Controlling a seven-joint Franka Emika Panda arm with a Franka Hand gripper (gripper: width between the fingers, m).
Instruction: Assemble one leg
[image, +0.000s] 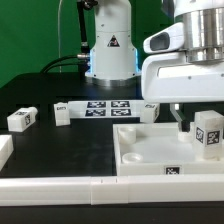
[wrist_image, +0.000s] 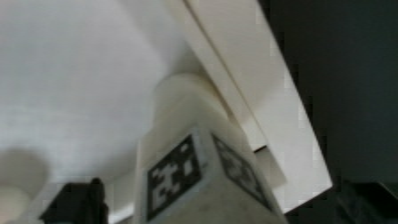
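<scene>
One leg (image: 208, 134), a small white block with black-and-white tags, stands upright in the corner of the white tray-like panel (image: 145, 152) at the exterior view's right. My gripper (image: 197, 120) hangs over it, open. In the wrist view the leg (wrist_image: 192, 150) rises between the jaws of my gripper (wrist_image: 217, 206). One dark finger (wrist_image: 75, 202) stands clear of its side and nothing is gripped. Two more legs (image: 22, 118) (image: 61, 112) lie loose on the black table at the exterior view's left.
The marker board (image: 108, 105) lies behind the panel, in front of the arm's base (image: 110, 50). Long white border bars (image: 60, 186) run along the front edge, and another white piece (image: 5, 150) sits at the exterior view's far left.
</scene>
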